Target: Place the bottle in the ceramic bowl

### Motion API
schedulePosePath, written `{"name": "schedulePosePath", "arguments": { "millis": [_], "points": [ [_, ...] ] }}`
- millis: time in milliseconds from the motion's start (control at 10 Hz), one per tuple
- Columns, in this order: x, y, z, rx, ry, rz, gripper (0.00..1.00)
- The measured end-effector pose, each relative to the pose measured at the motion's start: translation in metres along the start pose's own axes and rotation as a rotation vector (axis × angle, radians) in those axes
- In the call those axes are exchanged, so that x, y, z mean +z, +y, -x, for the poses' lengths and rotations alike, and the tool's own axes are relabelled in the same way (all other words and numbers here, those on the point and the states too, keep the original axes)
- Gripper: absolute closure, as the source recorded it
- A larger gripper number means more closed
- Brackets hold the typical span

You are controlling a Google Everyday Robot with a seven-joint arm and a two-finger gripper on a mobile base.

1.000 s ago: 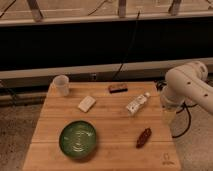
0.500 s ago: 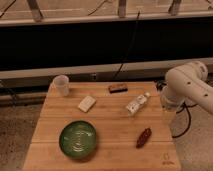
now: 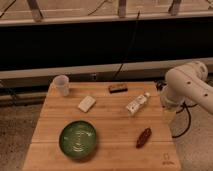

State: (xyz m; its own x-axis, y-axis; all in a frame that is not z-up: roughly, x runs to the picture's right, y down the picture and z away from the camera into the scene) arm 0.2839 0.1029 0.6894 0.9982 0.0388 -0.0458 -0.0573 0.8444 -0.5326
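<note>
The bottle, small and clear-whitish with a white cap, lies on its side on the right half of the wooden table. Its cap points toward the back right. The dark-green ceramic bowl sits near the table's front left, with nothing in it. My white arm bends in from the right. The gripper hangs just off the table's right edge, to the right of the bottle and apart from it. It is open and holds nothing.
A translucent white cup stands at the back left corner. A flat cream block lies left of centre, a dark bar near the back edge, and a reddish-brown item at the front right. Cables hang behind the table.
</note>
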Motion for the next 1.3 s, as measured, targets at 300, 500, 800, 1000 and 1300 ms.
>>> {"name": "schedulePosePath", "arguments": {
  "millis": [300,500,800,1000,1300],
  "points": [
    [0.014,-0.032,0.014,-0.005,-0.031,-0.018,0.2],
    [0.02,-0.036,0.018,-0.006,-0.043,-0.027,0.2],
    [0.031,-0.053,0.026,-0.017,-0.062,-0.034,0.2],
    [0.042,-0.062,0.033,-0.028,-0.074,-0.033,0.2],
    [0.052,-0.07,0.037,-0.038,-0.086,-0.04,0.2]
  ]
}}
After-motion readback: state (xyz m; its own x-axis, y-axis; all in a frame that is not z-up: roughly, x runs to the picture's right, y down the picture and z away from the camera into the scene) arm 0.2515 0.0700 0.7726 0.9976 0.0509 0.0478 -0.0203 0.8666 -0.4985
